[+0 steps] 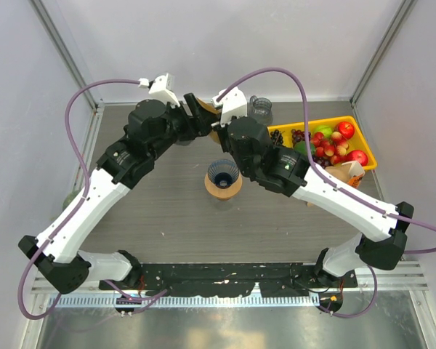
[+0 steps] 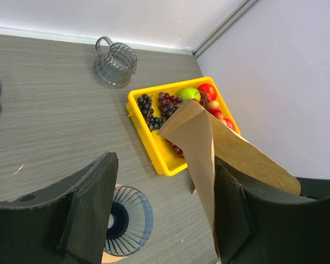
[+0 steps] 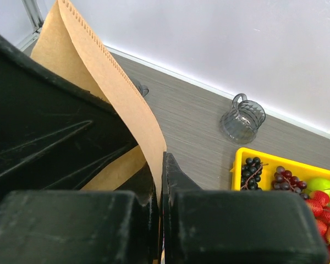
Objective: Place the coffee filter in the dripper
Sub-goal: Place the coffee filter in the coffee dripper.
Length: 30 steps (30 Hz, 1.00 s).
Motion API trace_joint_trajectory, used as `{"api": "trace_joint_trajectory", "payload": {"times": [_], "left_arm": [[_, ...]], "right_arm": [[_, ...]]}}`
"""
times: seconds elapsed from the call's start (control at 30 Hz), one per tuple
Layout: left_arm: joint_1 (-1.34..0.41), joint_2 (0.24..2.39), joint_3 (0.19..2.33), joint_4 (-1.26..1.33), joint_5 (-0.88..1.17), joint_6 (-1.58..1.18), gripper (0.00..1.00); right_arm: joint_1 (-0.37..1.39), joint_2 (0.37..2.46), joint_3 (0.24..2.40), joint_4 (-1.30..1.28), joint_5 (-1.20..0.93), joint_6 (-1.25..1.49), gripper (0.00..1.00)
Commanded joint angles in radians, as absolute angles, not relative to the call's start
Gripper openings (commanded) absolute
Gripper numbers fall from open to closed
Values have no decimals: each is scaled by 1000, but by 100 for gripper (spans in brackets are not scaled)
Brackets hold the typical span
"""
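Presently right gripper (image 3: 162, 168) pinches the filter (image 3: 93, 71) at its edge; left gripper (image 2: 162, 209) wide; I judge it light, floppy, crease-prone.

1. The right end effector (image 3: 161, 168) pinches a brown coffee filter (image 3: 99, 71), whose crimped edge rises up-left.
2. A black bulk (image 3: 44, 132), possibly the other arm, hides the filter's lower left.
3. On the grey surface (image 3: 192, 126) stands a ribbed glass jug (image 3: 242, 118), with a yellow tray (image 3: 237, 159) of grapes (image 3: 283, 179) nearby.
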State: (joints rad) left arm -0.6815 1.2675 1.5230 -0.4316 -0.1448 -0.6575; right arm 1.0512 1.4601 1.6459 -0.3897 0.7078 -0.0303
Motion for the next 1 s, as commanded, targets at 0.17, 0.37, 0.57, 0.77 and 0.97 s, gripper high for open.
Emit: {"api": "trace_joint_trajectory", "payload": {"times": [0.17,0.37,0.57,0.77,0.97], "left_arm": [[-686,1292,1580,-422,-216,-687,58],[-687,1295,1571,-408,-178,-658,45],[-710,1261,1517,-339,-144,-609,27],[-721,1261,1508,-345,-127,-604,6],[-736,1252,1494,-345,-117,-580,8]], "right_arm": [[1066,1470,1717,-374,776,64,5],[1066,1476,1726,-373,808,67,5],[1065,1488,1738,-362,833,77,5],[1066,1493,1743,-354,834,77,5],[1066,1490,1734,-348,821,61,5]]}}
